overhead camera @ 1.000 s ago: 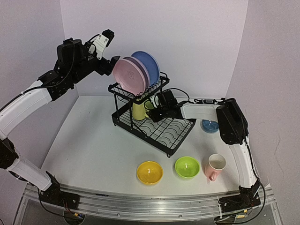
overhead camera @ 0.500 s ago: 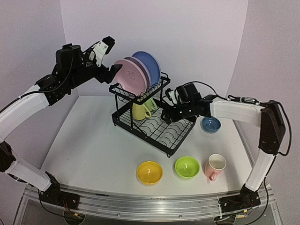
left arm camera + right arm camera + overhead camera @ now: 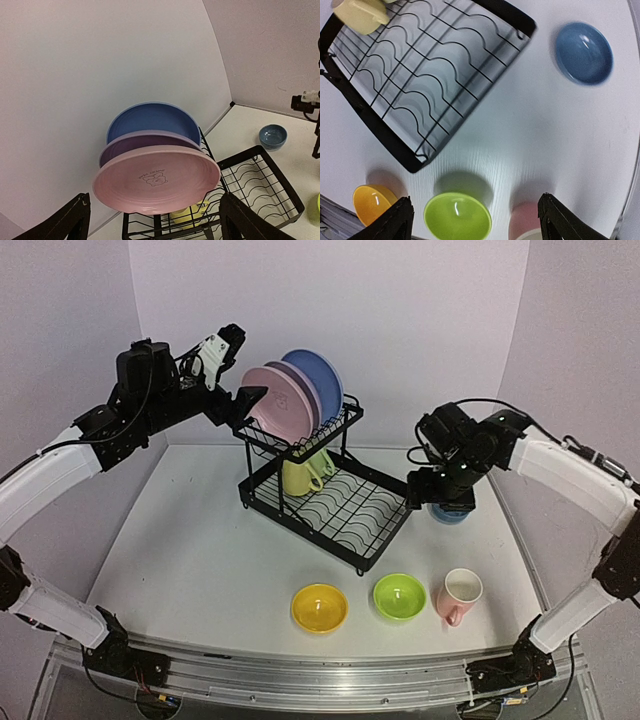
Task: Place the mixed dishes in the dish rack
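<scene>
The black wire dish rack (image 3: 355,525) stands mid-table. The pink (image 3: 275,408), lavender (image 3: 303,392) and blue (image 3: 322,375) plates stand upright on its upper shelf, also shown in the left wrist view (image 3: 157,182). A yellow mug (image 3: 296,478) sits on the lower tray. The yellow bowl (image 3: 319,607), lime bowl (image 3: 399,596) and pink mug (image 3: 459,595) sit at the table's front. The blue bowl (image 3: 452,513) sits right of the rack. My left gripper (image 3: 242,368) is open and empty, just left of the pink plate. My right gripper (image 3: 440,498) is open and empty, above the table beside the blue bowl.
The right wrist view looks down on the rack's lower tray (image 3: 430,65), the blue bowl (image 3: 583,52), the lime bowl (image 3: 457,217), the yellow bowl (image 3: 372,202) and the pink mug (image 3: 527,222). Lilac walls enclose the back and sides. A light green mug shows beside the yellow mug.
My right arm has drawn back from over the rack's lower tray to the right, next to the blue bowl. My left gripper has shifted slightly near the pink plate.
</scene>
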You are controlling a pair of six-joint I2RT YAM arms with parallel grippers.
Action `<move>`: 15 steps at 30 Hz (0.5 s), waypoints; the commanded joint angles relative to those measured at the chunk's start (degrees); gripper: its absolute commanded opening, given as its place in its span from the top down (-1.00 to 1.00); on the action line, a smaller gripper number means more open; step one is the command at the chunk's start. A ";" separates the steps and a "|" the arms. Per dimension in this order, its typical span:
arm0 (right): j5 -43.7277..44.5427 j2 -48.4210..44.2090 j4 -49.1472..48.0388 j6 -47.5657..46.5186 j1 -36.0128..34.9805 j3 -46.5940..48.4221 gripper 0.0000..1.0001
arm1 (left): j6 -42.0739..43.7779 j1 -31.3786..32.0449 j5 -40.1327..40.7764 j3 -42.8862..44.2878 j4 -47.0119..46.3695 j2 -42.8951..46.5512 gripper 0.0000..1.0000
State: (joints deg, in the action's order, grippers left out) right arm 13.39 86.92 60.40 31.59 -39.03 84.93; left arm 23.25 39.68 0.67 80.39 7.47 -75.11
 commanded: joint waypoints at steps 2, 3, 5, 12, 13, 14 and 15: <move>-1.39 -4.74 37.08 20.82 -0.18 3.26 -0.66 | -3.11 -0.23 -5.58 -1.13 -1.75 2.97 -0.76; -2.86 -5.60 37.62 21.68 -0.18 0.69 -0.66 | -3.37 -0.22 -6.13 -1.37 -1.75 3.09 -0.76; -3.59 -7.60 37.30 23.84 0.02 -3.49 -0.66 | -3.90 -0.22 -7.18 -1.79 -1.77 3.46 -0.76; -9.34 -12.32 26.88 23.96 8.68 -19.82 -0.36 | -4.72 -0.22 -8.97 -2.26 -1.19 4.84 -0.75; -9.42 -13.08 26.57 24.36 9.12 -20.64 -0.31 | -4.76 -0.22 -8.95 -2.11 -0.80 4.98 -0.75; -9.47 -13.81 26.63 24.59 9.29 -20.91 -0.27 | -4.75 -0.22 -8.85 -2.01 -0.46 5.11 -0.75; -9.65 -14.45 26.75 24.60 9.37 -20.95 -0.26 | -4.69 -0.22 -8.75 -2.01 -0.33 5.26 -0.75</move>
State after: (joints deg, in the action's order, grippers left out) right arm 6.69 76.92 75.11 53.81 -30.80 64.92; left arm 19.44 39.68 -6.83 78.13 7.55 -72.36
